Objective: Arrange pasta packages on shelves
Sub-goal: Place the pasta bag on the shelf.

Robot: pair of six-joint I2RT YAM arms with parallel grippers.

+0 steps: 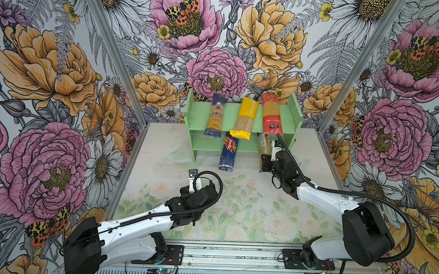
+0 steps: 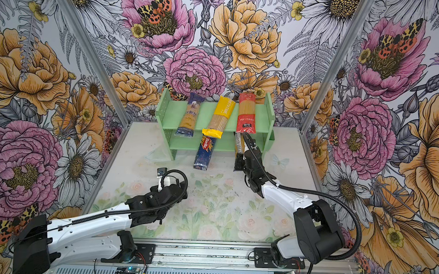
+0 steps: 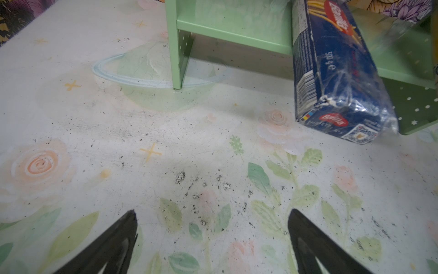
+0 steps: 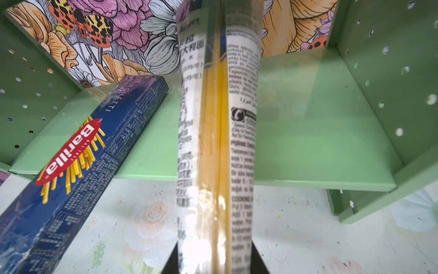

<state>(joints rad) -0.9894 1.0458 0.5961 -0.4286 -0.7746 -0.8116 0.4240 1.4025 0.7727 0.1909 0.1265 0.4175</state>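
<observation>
Right gripper [image 4: 214,263] pinches the near end of the long clear plastic spaghetti packet with white printed label [image 4: 213,130], one finger on each side of it. The packet points away from the gripper, and its far part reaches over the lower board of the pale green two-tier wooden rack [image 1: 229,115]. There it is between the dark blue Barilla packet [image 4: 83,166] and the rack's right side panel. I cannot tell if it already rests on the board.

I judge that this packet is a stiff bundle, not heavy, but brittle inside, and the glossy film looks slippery. Held at one end, the long free part may pull downward and turn in the grip. A hold nearer the middle would be steadier, while the end hold allows pushing it deeper.

On the upper board lie the blue-ended clear packet [image 1: 215,117], the yellow packet [image 1: 246,116] and the red packet [image 1: 271,114], all overhanging the front edge. Left gripper [image 3: 212,213] is spread wide and empty above the flowered worktop [image 1: 235,207].
</observation>
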